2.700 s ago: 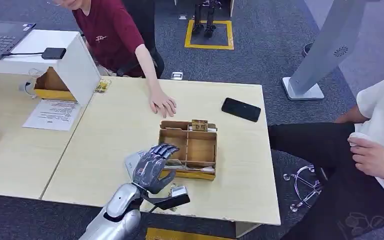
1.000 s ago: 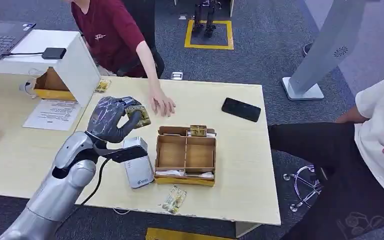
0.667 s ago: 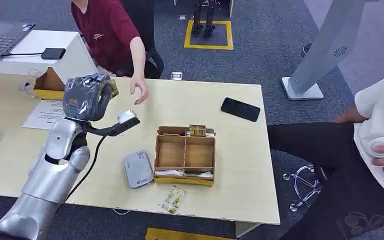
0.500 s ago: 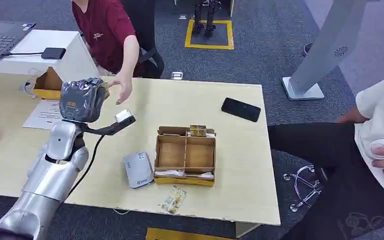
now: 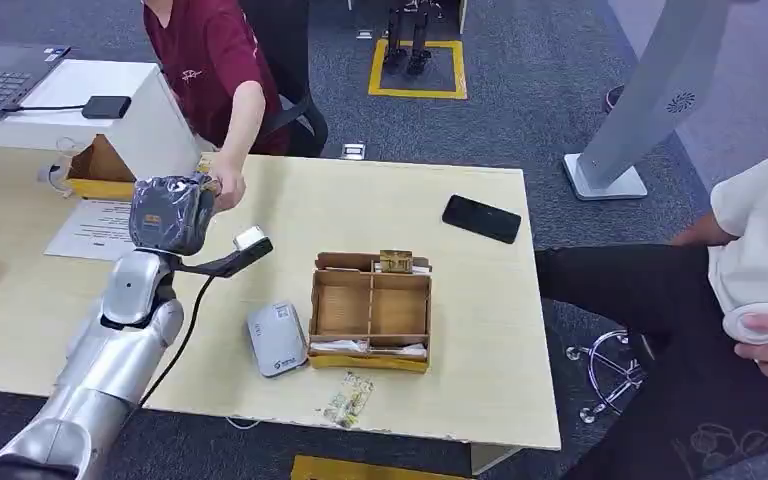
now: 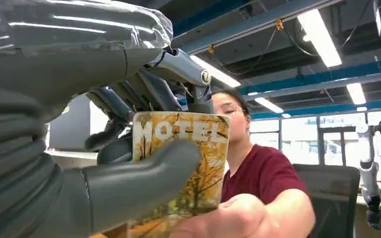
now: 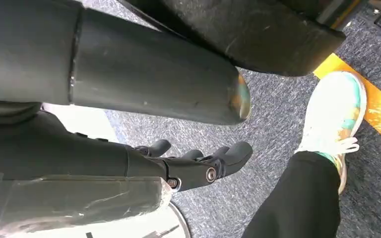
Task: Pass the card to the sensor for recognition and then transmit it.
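The person's hand (image 5: 228,184) has reached the yellow autumn-print MOTEL card (image 6: 188,163), pinched in the left hand (image 5: 170,212) over the counter's (image 5: 480,300) far-left corner.

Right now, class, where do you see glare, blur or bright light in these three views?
Left wrist view: ceiling lights blow out white, the person's hand near the card is blurred. Right wrist view: near dark parts are soft. Head view: evenly lit, sharp.

"MOTEL" in white caps on card (image 6: 188,163); no other legible txt.
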